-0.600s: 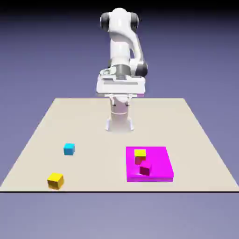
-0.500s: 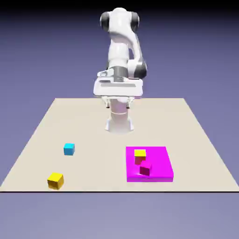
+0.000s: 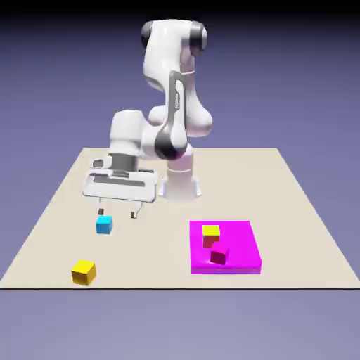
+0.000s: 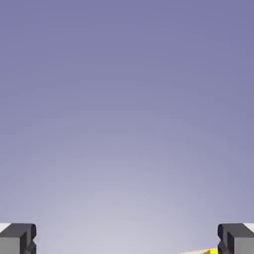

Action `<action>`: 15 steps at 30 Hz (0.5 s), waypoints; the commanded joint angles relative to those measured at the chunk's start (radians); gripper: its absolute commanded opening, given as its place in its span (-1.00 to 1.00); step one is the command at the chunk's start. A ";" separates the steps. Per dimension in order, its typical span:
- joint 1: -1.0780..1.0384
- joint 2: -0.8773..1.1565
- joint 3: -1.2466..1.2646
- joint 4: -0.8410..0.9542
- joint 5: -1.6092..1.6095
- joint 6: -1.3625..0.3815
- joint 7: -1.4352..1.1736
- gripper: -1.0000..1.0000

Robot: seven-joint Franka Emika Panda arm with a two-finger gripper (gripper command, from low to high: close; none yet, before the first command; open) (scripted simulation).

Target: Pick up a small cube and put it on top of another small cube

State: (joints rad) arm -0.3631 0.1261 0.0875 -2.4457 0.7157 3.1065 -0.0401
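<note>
Since swinging over, pincer [image 3: 117, 212] nears cyan cube [image 3: 104, 224].

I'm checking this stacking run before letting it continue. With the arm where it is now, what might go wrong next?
1. The open gripper hangs right by the blue cube, while the yellow cube it must fetch sits nearer the table's front edge. It might bump the blue cube aside.
2. The hand view shows mostly backdrop and only a yellow sliver by one of the fingers, so lining up on the yellow cube may be off.
</note>
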 commanded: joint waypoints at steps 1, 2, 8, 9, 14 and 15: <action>-0.018 0.036 0.005 0.019 0.037 0.004 -0.041 0.00; -0.037 0.073 0.009 0.038 0.075 0.007 -0.081 0.00; -0.154 0.290 0.036 0.152 0.298 0.029 -0.325 0.00; -0.169 0.318 0.040 0.166 0.327 0.032 -0.357 0.00; -0.270 0.463 0.155 0.260 0.351 0.113 -0.431 0.00; -0.295 0.499 0.184 0.284 0.357 0.133 -0.450 0.00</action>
State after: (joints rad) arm -0.6582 0.6249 0.2716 -2.1622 1.0724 3.2399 -0.4899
